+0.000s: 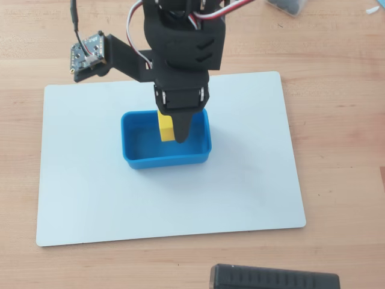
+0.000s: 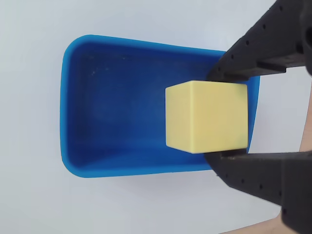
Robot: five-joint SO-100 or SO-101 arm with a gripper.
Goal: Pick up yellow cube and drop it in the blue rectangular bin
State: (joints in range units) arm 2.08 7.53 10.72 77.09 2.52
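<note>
My black gripper [image 1: 174,133] is shut on the yellow cube [image 1: 165,126] and holds it over the blue rectangular bin [image 1: 198,155]. In the wrist view the cube [image 2: 207,116] sits clamped between the two black fingers [image 2: 243,58], above the right part of the bin [image 2: 112,112]. The bin's floor is bare. In the overhead view the upper finger hides part of the cube.
The bin rests on a white mat [image 1: 90,180] on a wooden table [image 1: 337,120]. A black object [image 1: 274,278] lies at the front edge. A small circuit board on a black bracket [image 1: 89,53] sticks out left of the arm. A dark container [image 1: 289,6] stands at the back right.
</note>
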